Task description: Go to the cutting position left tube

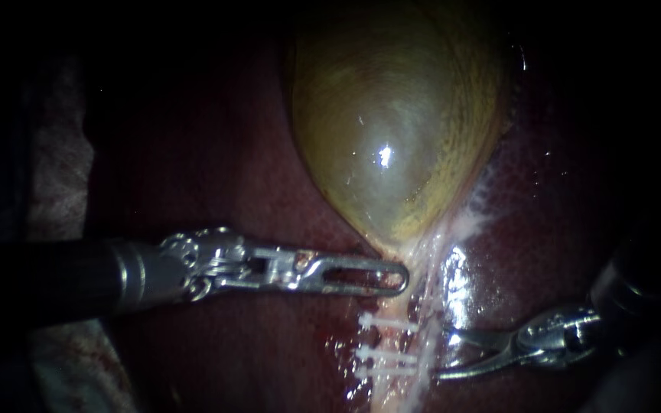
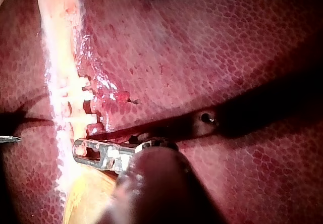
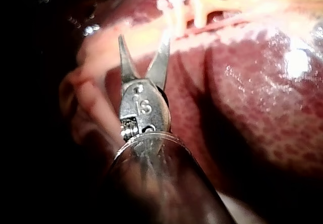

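**Blades parted beside the tube [image 1: 389,341]**

It drops from the gallbladder [image 1: 392,130] neck, clips [image 1: 380,355] across it, lower end out of view. Right instrument [image 1: 444,353] just beside it — blades apart, shaft lost in dark. Left instrument [image 1: 401,277] — jaws together at the neck.

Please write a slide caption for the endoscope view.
Open-bladed right instrument beside the clipped tube; left instrument at the gallbladder neck.

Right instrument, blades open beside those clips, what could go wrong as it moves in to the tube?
The open blades of the right instrument sit close beside the white clips on the tube; they could snag a clip or straddle the wrong gap. Their tips also hang just over the liver and might nick it.
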Controlling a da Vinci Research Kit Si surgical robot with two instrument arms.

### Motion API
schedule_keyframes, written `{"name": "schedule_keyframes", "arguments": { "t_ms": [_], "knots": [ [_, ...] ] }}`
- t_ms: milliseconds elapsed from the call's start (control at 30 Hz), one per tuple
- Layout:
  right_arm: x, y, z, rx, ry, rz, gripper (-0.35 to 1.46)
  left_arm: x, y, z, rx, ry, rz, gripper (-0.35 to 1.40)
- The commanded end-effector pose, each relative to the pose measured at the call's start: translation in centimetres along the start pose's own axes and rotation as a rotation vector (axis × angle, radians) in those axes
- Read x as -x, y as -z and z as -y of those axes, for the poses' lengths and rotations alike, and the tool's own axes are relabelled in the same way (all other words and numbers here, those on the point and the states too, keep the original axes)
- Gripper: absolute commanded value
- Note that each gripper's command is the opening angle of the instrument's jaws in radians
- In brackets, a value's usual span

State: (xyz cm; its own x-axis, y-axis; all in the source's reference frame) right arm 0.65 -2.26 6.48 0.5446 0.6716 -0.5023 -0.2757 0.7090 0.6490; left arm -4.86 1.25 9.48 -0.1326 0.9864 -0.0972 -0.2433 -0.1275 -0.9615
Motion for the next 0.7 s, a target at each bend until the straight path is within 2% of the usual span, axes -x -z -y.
{"name": "schedule_keyframes", "arguments": {
  "t_ms": [33,200,433,700],
  "knots": [
    [0.0,0.0,0.0,0.001,-0.001,0.0,1.26,0.0,0.01,0.0,0.0,0.0,0.0,-0.35],
    [-0.01,-0.02,0.01,0.002,-0.001,0.0,1.28,-0.01,0.07,-0.05,0.003,0.003,0.004,-0.35],
    [-0.02,-0.06,0.01,-0.014,-0.144,-0.013,1.4,-0.05,0.28,-0.22,0.012,0.013,0.013,-0.35],
    [-0.04,-0.19,0.02,-0.033,-0.204,-0.021,1.43,0.02,0.4,-0.33,0.02,0.016,0.023,-0.35]
  ]
}}
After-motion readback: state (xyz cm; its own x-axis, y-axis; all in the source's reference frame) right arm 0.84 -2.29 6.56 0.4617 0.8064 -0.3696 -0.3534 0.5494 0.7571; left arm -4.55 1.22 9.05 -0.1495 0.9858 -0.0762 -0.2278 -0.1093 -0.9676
